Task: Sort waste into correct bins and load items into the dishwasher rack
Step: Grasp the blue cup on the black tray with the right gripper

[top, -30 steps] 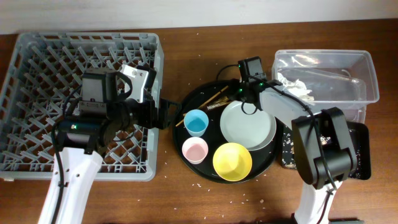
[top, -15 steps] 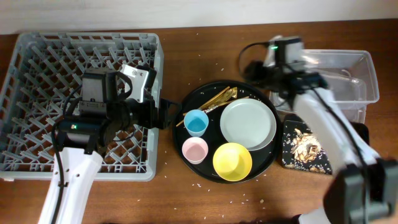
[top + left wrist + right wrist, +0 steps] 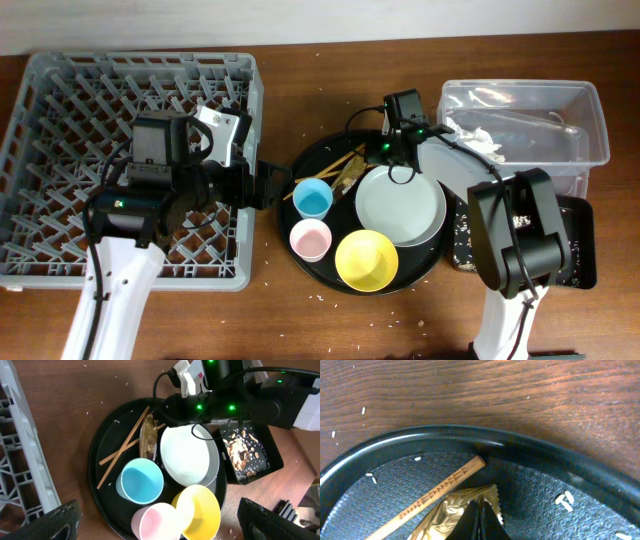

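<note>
My right gripper (image 3: pixel 480 519) is shut on the end of the gold-brown snack wrapper (image 3: pixel 440 516), low over the far rim of the round black tray (image 3: pixel 445 435). From overhead the right gripper (image 3: pixel 385 152) is just right of the wrapper (image 3: pixel 350 172) and the chopsticks (image 3: pixel 325 172). The plate (image 3: pixel 400 205), yellow bowl (image 3: pixel 366 260), blue cup (image 3: pixel 314 197) and pink cup (image 3: pixel 310 240) sit on the tray. My left gripper (image 3: pixel 270 185) is open and empty between the dishwasher rack (image 3: pixel 140 58) and the tray. The tissue (image 3: pixel 478 138) lies in the clear tub (image 3: pixel 592 120).
The black scrap tray (image 3: pixel 575 245) lies right of the round tray, partly under my right arm; it also shows in the left wrist view (image 3: pixel 245 452). Rice grains are scattered on the wooden table and on the round tray. A chopstick (image 3: pixel 435 492) lies beside the wrapper.
Half a second ago my right arm was up by the clear tub; now it is back at the tray's far rim on the wrapper. The left arm has not moved.
</note>
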Available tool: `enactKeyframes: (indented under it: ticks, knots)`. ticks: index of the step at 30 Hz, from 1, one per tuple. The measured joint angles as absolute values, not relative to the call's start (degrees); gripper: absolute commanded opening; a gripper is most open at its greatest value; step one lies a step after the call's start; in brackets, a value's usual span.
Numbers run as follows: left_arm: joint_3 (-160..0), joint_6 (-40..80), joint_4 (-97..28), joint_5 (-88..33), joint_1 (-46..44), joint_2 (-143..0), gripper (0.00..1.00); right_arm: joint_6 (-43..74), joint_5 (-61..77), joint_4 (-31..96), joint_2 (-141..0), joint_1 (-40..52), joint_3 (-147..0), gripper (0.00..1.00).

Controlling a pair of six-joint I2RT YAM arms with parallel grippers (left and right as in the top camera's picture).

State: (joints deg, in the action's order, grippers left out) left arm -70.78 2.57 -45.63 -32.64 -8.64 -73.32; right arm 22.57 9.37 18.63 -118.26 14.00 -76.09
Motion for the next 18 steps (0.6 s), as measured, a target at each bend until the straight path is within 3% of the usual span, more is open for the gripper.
enactKeyframes:
  ticks: [5, 10, 11, 12, 14, 18]
  knots:
    - [-70.8, 2.5, -45.6, -32.6, -8.6, -73.3, 0.99, 22.5, 12.7, 18.9, -115.6, 11.1, -76.1, 0.04]
    - [-70.8, 2.6, -45.7, -32.6, -8.6, -73.3, 0.99, 22.6, 15.6, 20.9, -100.1, 7.1, -76.1, 0.04]
    - [-70.8, 2.5, -45.7, -32.6, -8.6, -73.3, 0.99, 22.6, 15.8, 21.3, -96.8, 5.8, -76.1, 0.31]
    - [-70.8, 2.5, -45.7, -32.6, -8.6, -73.3, 0.99, 22.6, 15.8, 22.3, -94.7, 4.9, -76.4, 0.51]
    - [-70.8, 2.5, -45.7, -32.6, -8.6, -73.3, 0.99, 22.7, 15.7, 27.4, -94.0, 5.5, -76.9, 0.59]
    - [-70.8, 2.5, -45.6, -32.6, -8.6, -73.3, 0.99, 24.2, 13.4, 26.0, -104.2, 12.4, -76.8, 0.66]
